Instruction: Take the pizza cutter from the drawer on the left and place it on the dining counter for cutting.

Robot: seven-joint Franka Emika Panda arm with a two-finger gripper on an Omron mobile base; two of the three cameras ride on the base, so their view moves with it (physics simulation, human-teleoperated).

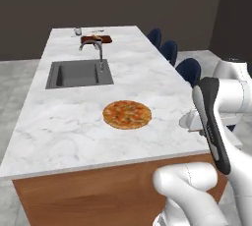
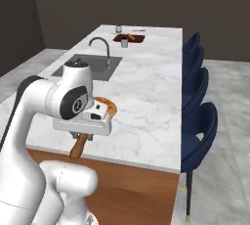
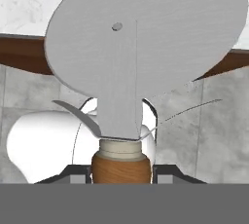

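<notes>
Grip: your gripper [image 3: 121, 177] is clamped on the pizza cutter [image 3: 141, 38] by its wooden handle | Cutter: fills upper centre of hand view | Beyond: dining counter [image 1: 147, 72] centre frame, pizza [image 1: 127, 114] mid-frame near its front edge.

Scanning for anything to read, and I find no words, numbers or brand marks: the pizza cutter [image 3: 146, 43] blade is plain grey, the table [image 1: 147, 72] bare marble. A small round mark on my arm is too blurred to read.
</notes>
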